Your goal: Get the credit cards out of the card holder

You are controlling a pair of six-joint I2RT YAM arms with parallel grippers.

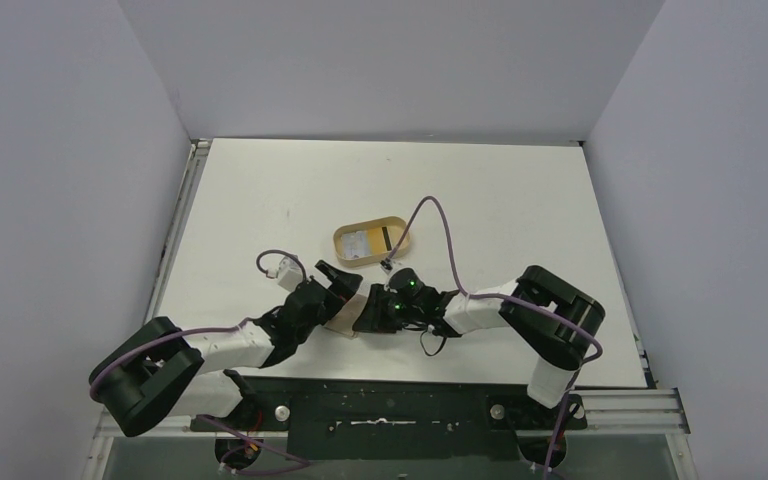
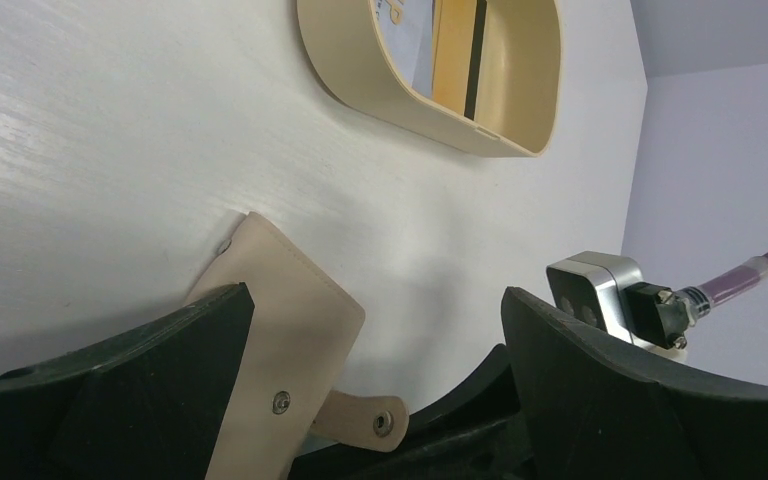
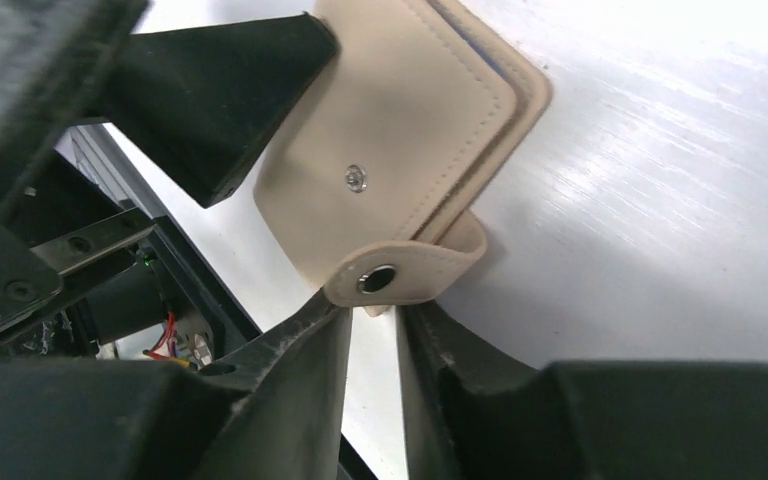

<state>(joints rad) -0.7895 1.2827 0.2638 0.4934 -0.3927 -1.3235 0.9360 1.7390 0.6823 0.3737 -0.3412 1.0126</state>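
The tan card holder (image 3: 400, 130) lies folded on the white table, between the two grippers (image 1: 344, 322). A thin blue card edge (image 3: 490, 50) peeks from its far side. My left gripper (image 2: 376, 295) is open wide, and its left finger (image 2: 160, 380) lies over one end of the holder (image 2: 280, 330). My right gripper (image 3: 373, 308) has its jaws close together with a narrow gap. The holder's strap tab (image 3: 405, 275) sits at their tips; I cannot tell whether they pinch it. In the top view the right gripper (image 1: 370, 308) meets the left gripper (image 1: 335, 285) over the holder.
An oval tan tray (image 1: 403, 232) stands just beyond the grippers, holding a pale blue card (image 1: 358, 241) and a yellow card with a black stripe (image 1: 383, 238). The right wrist's camera and purple cable (image 2: 610, 295) are close to my left gripper.
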